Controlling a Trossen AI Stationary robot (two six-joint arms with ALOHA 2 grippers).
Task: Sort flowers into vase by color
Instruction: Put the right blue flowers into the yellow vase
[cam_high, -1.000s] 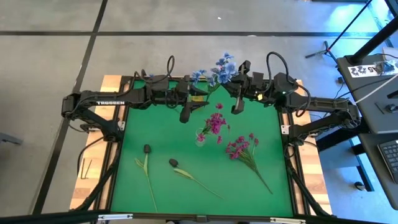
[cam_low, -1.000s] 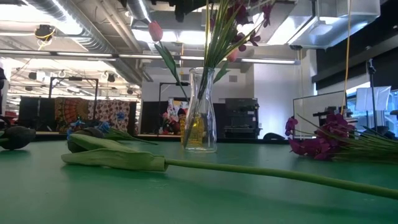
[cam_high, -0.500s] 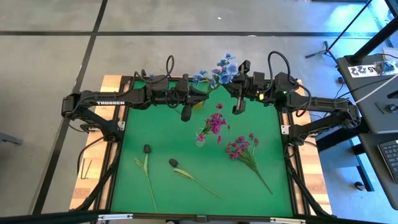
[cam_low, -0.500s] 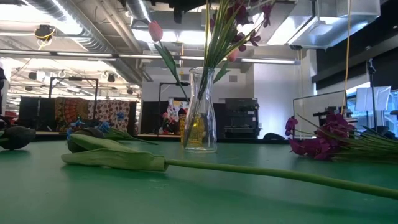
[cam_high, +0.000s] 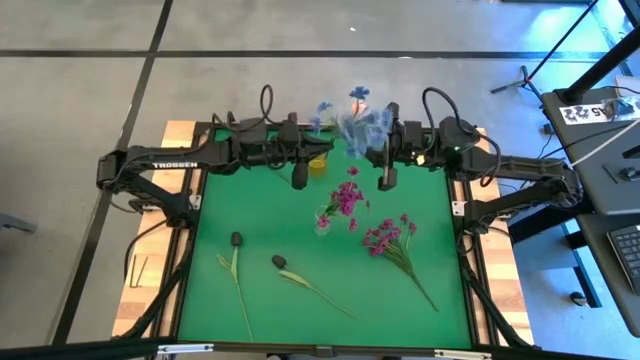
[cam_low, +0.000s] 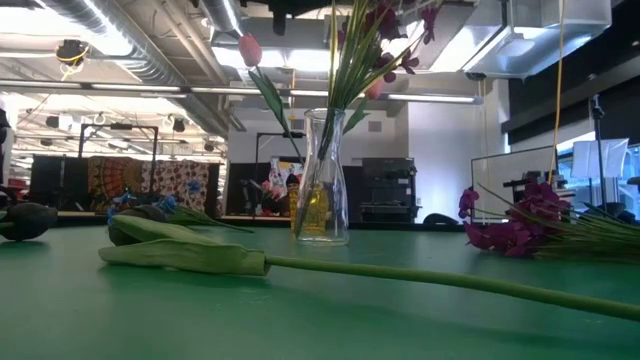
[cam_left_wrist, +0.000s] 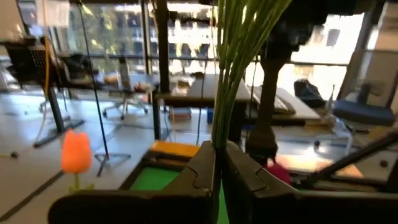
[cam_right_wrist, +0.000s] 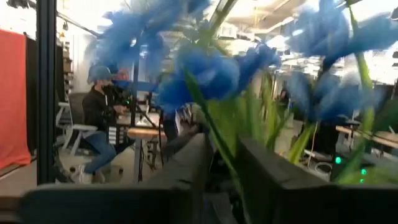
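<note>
Since a second before: left claw (cam_left_wrist: 217, 177) snapped shut on green stems of blue flowers (cam_high: 355, 120), held high over table's far edge. Right claw (cam_right_wrist: 224, 168) loosened, stems between its fingers. "TROSSEN" readable on left arm (cam_high: 175, 165).

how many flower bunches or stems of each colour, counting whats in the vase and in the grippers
blue clusters, one held up between the grippers, one lying on the table: 2
magenta clusters, one in the vase, one lying on the table: 2
dark buds, lying: 2
pink tulip buds, in the yellow vase: 2
total: 8
</note>
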